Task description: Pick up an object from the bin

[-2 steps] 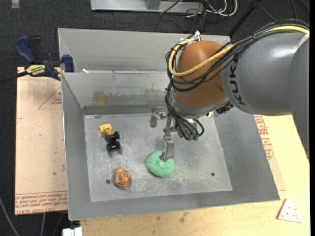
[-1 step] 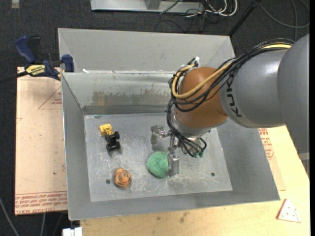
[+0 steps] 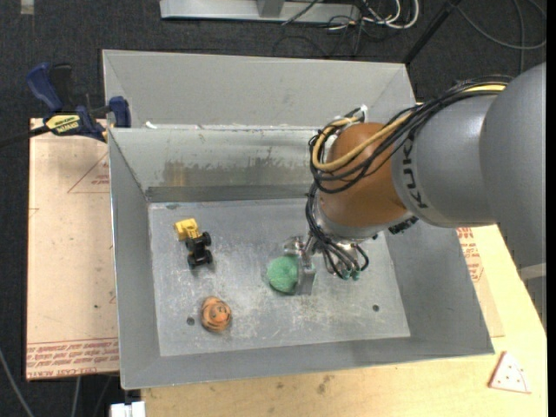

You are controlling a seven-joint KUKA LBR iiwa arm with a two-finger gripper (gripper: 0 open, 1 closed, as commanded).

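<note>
A green, rounded, lumpy ball lies mid-floor in the grey bin, against the claw on the view's left side. Whether the claw is spread or pinching cannot be told. A yellow-and-black toy sits well apart.

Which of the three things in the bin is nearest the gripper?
The green lump, right beside the gripper; the yellow-and-black toy and orange ball lie farther left.
</note>
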